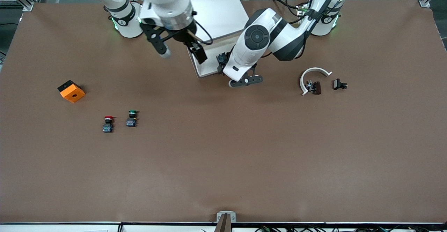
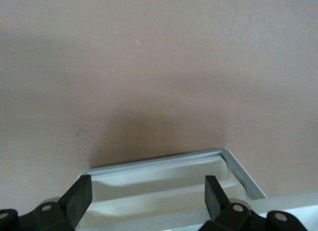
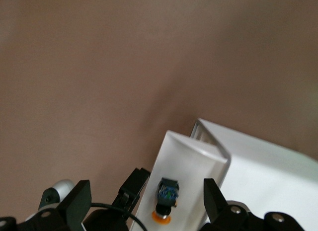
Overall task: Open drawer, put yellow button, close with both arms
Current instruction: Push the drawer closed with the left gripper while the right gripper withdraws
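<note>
The drawer (image 1: 204, 66) stands pulled out of the white cabinet (image 1: 213, 5), and the yellow button (image 3: 166, 198) lies in its tray, so I judge only the closing is left. Both grippers hang over that tray with fingers spread and empty, the left gripper (image 2: 146, 193) at its front edge and the right gripper (image 3: 144, 201) above the button, likely placed for a shared push. No writing is readable anywhere.

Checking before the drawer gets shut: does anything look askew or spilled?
Nothing stands out. The yellow button lies inside the open drawer, on its tray; left gripper and right gripper hover open over it.
</note>
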`<state>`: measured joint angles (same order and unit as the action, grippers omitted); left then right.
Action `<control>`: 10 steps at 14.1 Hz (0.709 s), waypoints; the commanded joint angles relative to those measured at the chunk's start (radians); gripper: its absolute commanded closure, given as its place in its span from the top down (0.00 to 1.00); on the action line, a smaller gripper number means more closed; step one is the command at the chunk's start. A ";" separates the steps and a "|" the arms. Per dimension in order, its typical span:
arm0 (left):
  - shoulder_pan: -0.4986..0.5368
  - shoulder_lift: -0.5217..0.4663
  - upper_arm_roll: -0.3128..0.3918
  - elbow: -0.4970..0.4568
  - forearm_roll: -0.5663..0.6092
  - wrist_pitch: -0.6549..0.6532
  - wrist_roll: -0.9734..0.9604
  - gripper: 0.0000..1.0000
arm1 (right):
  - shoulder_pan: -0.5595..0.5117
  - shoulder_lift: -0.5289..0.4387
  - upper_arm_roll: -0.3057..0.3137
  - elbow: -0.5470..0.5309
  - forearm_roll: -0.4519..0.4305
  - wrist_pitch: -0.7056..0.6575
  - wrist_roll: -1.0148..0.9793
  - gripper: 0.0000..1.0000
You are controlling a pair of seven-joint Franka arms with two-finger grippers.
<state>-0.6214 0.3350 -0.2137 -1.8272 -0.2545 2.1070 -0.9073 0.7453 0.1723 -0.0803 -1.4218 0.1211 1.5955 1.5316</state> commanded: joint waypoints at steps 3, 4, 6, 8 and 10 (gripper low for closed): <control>-0.001 -0.028 -0.082 -0.030 0.003 0.002 -0.102 1.00 | -0.185 -0.080 0.010 -0.013 0.011 -0.110 -0.521 1.00; -0.001 -0.028 -0.099 -0.033 0.003 0.002 -0.125 1.00 | -0.225 -0.089 0.010 -0.014 0.009 -0.123 -0.632 1.00; -0.001 -0.027 -0.130 -0.034 0.003 -0.008 -0.171 1.00 | -0.291 -0.093 0.010 -0.017 -0.012 -0.137 -0.842 1.00; -0.001 -0.022 -0.153 -0.034 0.000 -0.024 -0.202 1.00 | -0.335 -0.093 0.010 -0.020 -0.098 -0.137 -1.041 1.00; -0.001 -0.021 -0.167 -0.032 -0.017 -0.051 -0.237 1.00 | -0.410 -0.091 0.011 -0.022 -0.109 -0.131 -1.195 1.00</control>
<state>-0.6229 0.3345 -0.3553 -1.8453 -0.2547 2.0811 -1.1083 0.4010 0.0948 -0.0884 -1.4286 0.0329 1.4615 0.4741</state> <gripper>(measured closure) 0.000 0.000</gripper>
